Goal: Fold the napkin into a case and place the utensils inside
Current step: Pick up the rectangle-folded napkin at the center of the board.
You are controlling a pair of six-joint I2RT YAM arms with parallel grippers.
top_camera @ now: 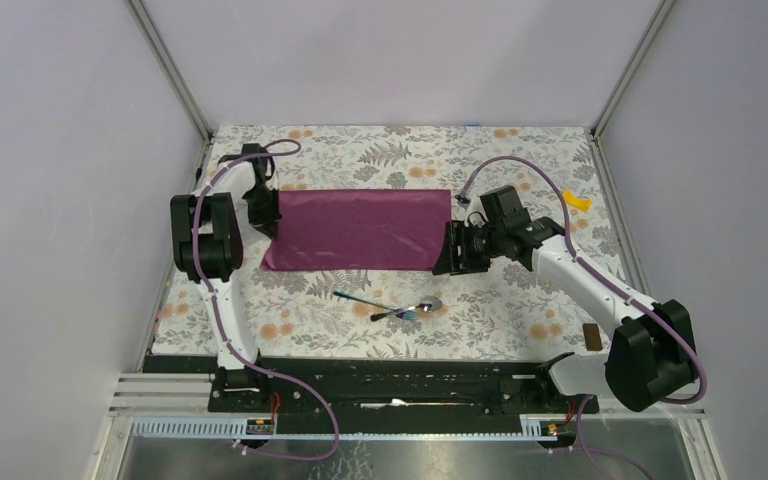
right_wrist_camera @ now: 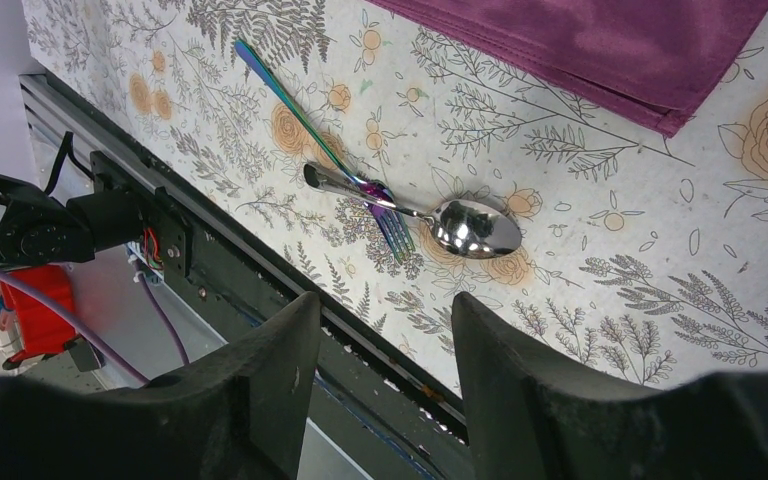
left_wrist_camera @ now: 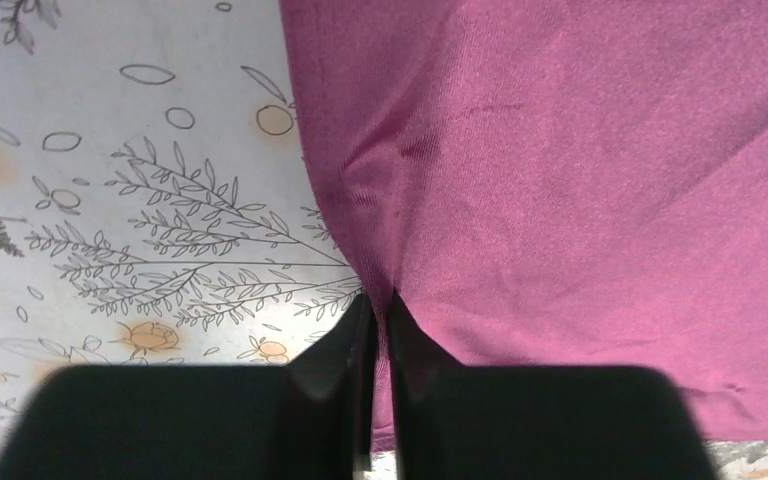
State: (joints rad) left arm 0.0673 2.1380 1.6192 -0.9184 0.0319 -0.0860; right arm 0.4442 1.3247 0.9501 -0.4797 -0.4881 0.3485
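Note:
The dark purple napkin (top_camera: 360,230) lies spread as a wide rectangle on the floral tablecloth. My left gripper (top_camera: 268,215) is at its left edge. In the left wrist view the jaws (left_wrist_camera: 380,310) are shut on a pinched-up ridge of the napkin (left_wrist_camera: 560,200). My right gripper (top_camera: 447,250) hovers at the napkin's right near corner, open and empty (right_wrist_camera: 385,310). The utensils lie crossed in front of the napkin: a silver spoon (top_camera: 415,308) (right_wrist_camera: 475,228) and a thin iridescent piece (top_camera: 360,300) (right_wrist_camera: 300,110). No folded case shows.
A small yellow piece (top_camera: 580,202) lies at the back right and a small brown block (top_camera: 591,336) near the right arm's base. A black rail (top_camera: 390,385) runs along the table's near edge. Metal frame posts (top_camera: 175,75) rise at the back corners.

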